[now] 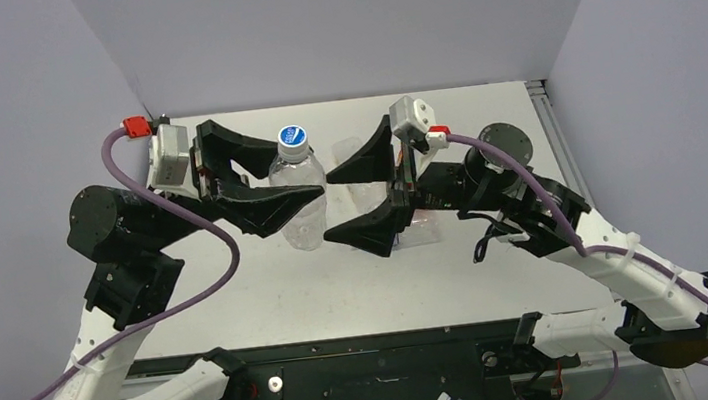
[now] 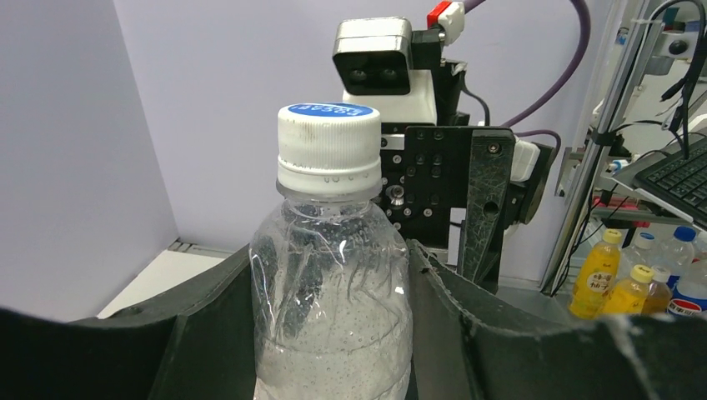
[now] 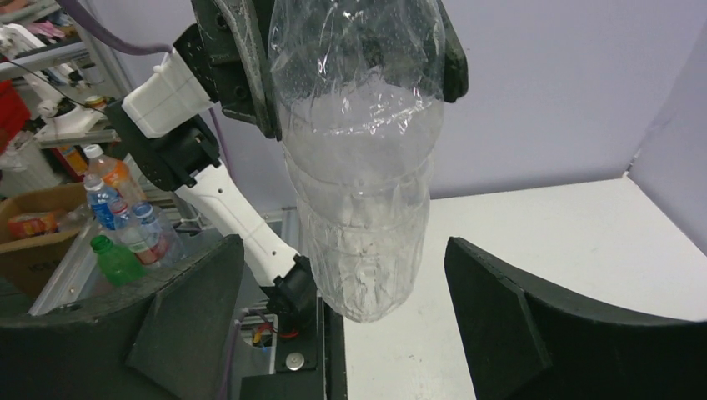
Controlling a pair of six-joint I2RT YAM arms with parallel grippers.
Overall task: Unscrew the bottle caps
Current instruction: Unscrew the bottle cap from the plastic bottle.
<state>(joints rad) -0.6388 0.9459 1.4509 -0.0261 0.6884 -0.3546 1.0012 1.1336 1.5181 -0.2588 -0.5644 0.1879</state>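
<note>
1. We see the left gripper (image 1: 296,171) clamped on the upper body of a clear bottle (image 1: 304,216), one finger on each side, just below its shoulder.
2. The bottle hangs upright, its base above the white table (image 1: 499,274) and not touching it.
3. The bottle cap (image 1: 293,138), white and ridged with a blue top, sits screwed on the bottle's neck, above the left fingers (image 2: 208,325).
4. The right gripper (image 1: 329,206) is just to the right of the bottle, jaws spread wide, holding nothing and touching neither bottle nor cap.
</note>
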